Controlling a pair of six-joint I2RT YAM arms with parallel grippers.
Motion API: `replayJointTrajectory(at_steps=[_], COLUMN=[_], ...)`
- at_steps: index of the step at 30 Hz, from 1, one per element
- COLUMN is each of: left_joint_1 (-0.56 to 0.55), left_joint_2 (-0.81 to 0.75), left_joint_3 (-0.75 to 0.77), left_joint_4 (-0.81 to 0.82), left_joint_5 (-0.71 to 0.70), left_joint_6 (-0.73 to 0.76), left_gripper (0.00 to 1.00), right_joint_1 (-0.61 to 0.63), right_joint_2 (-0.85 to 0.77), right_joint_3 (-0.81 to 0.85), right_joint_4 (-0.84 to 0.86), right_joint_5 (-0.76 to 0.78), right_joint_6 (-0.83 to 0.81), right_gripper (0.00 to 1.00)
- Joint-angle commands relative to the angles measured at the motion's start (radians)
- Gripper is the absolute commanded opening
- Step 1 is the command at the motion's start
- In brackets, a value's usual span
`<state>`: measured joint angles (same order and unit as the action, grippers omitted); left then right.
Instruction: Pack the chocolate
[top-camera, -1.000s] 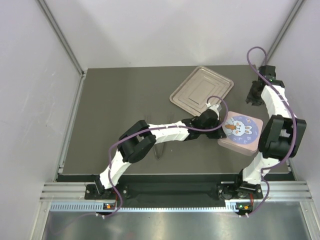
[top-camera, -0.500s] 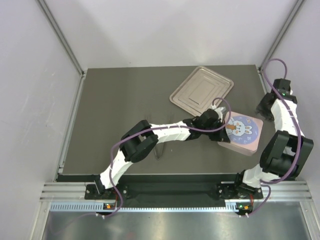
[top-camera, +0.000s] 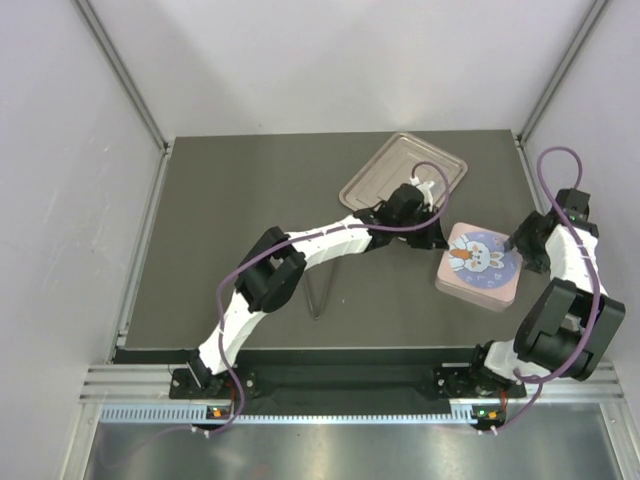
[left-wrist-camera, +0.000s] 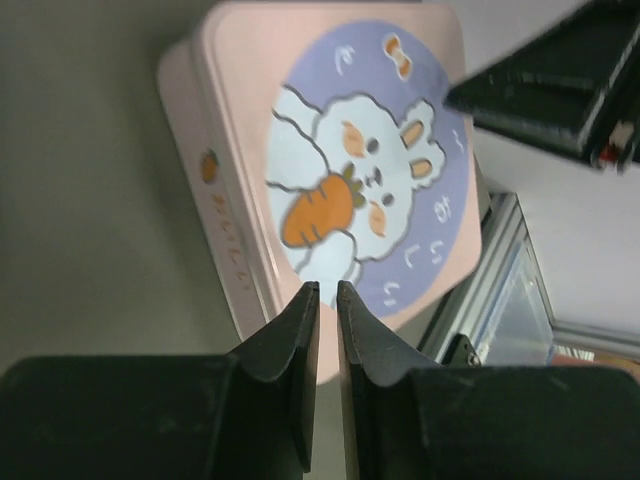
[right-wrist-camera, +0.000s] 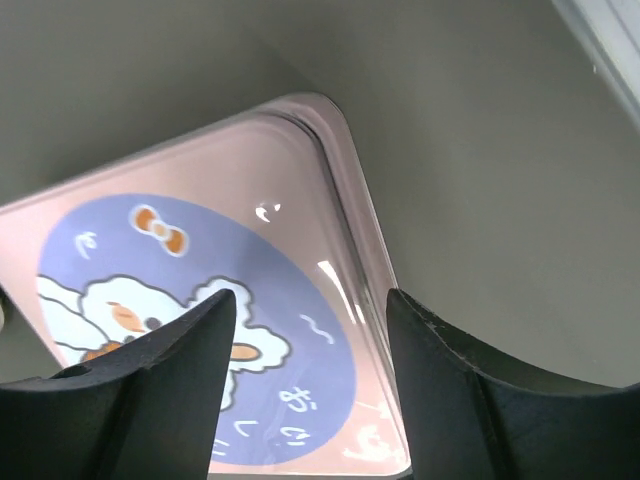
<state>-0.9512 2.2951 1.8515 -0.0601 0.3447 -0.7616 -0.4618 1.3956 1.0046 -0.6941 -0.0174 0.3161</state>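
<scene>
No chocolate pieces show in any view. The pink square box (top-camera: 480, 263) with the bunny lid lies closed at the right of the table. My left gripper (top-camera: 436, 238) is shut and empty, just off the box's left edge; the left wrist view shows its tips (left-wrist-camera: 327, 290) above the box's near edge (left-wrist-camera: 330, 180). My right gripper (top-camera: 522, 247) is open at the box's right edge, its fingers straddling the lid's rim (right-wrist-camera: 350, 230) with the gripper midpoint (right-wrist-camera: 310, 305) over the lid. It also shows in the left wrist view (left-wrist-camera: 560, 80).
A silver metal tray (top-camera: 400, 172) lies upside down at the back, partly under my left wrist. A thin V-shaped metal piece (top-camera: 320, 292) lies on the table near my left elbow. Frame posts and walls close in both sides.
My right gripper has swung down from the back right corner to the box's right edge. My left wrist has drawn back toward the tray. The box stays closed.
</scene>
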Motion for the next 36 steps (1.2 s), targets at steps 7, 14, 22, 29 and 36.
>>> replayJointTrajectory(at_steps=[7,14,22,29,36], left_joint_1=[0.000,0.000,0.000,0.000,0.002], left_joint_2=[0.147,0.179,0.184,0.198,0.204], left_joint_3=[0.072,0.090,0.097,0.126,0.121], left_joint_4=[0.084,0.095,0.063,0.002,-0.014], left_joint_5=[0.112,0.102,0.033,0.005,-0.009], left_joint_6=[-0.016,-0.036,-0.024,-0.019,-0.022], left_gripper=[0.17,0.13,0.12,0.12,0.12], right_joint_1=[-0.090,-0.135,-0.190,-0.244,-0.239], right_joint_2=[-0.087,-0.076,-0.007,0.103,0.120], right_joint_3=[-0.156,-0.307,-0.377,-0.380,-0.380], right_joint_4=[0.145,0.289,0.372,0.397,0.404], right_joint_5=[-0.154,-0.291,-0.411,-0.454,-0.403], right_joint_6=[0.020,0.043,0.115,0.136,0.158], right_gripper=[0.64,0.52,0.43,0.33,0.37])
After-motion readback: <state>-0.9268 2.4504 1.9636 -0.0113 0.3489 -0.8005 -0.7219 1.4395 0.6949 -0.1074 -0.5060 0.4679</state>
